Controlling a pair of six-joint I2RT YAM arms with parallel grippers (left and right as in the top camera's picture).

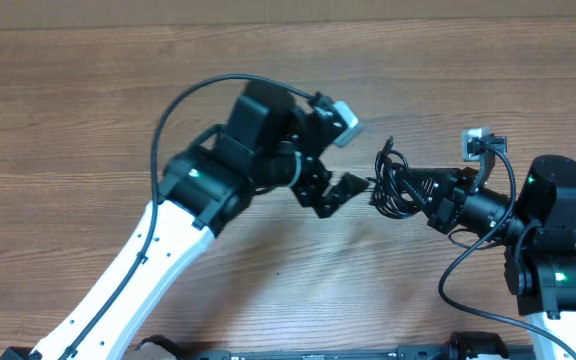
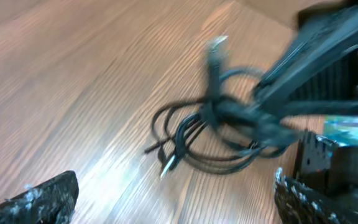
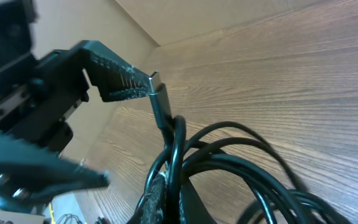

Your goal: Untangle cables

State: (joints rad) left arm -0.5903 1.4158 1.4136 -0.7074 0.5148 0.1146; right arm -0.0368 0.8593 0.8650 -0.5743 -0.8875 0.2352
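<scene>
Cables (image 1: pixel 393 185) pinched as one bundle in right claw (image 1: pixel 415 188), likely anchored so strand can be drawn out. Left claw (image 1: pixel 335 192) spread, empty, placed just beside protruding plug (image 3: pixel 160 102), judged ready for grab. Whether loops rest on counter (image 1: pixel 88 120): they don't.

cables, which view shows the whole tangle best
Left wrist view: the cables show nearly whole, loops and plug ends, though blurred. Overhead shows a dark clump; right wrist shows part of the loops and one plug close up.

A brown wood-grain table (image 1: pixel 68 100) shows in every view, evenly lit, with a faint sheen.
</scene>
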